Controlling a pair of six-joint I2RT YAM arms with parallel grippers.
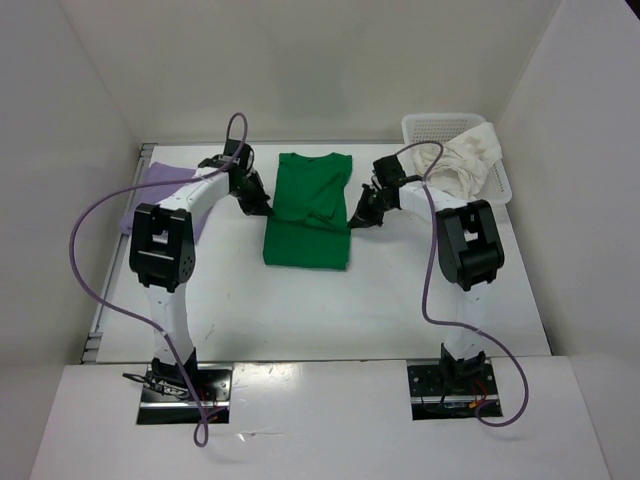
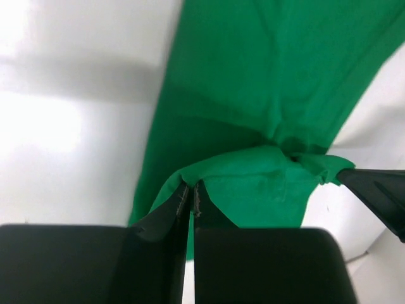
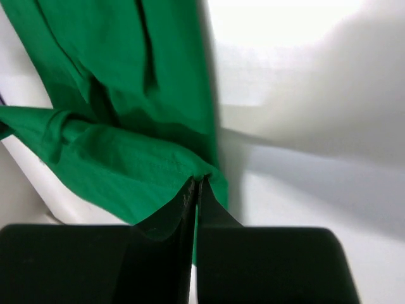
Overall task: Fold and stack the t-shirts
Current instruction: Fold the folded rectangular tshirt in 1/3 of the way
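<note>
White tabletop (image 1: 320,310) carries our two arm bases at its near edge. From there both arms rise, bend at the elbow and reach forward and inward, wrists angled down toward the middle. We see the left gripper (image 2: 191,193) with its jaws pressed together on a raised fold of the green t-shirt (image 1: 308,225), at the garment's left edge. The right gripper (image 3: 195,185) is likewise pinched tight on the shirt's right edge, with a ridge of cloth standing up between the two. The shirt lies lengthwise in the centre of the table as a narrow rectangle, collar toward the far wall. How much fabric sits between each pair of fingers we cannot make out, since the fingers themselves hide it. Farther left, the lavender t-shirt (image 1: 150,195) lies flat, largely covered by the left arm. In the far right corner stands a white mesh basket (image 1: 425,125), with the white t-shirt (image 1: 470,155) bunched inside and spilling over its rim.
</note>
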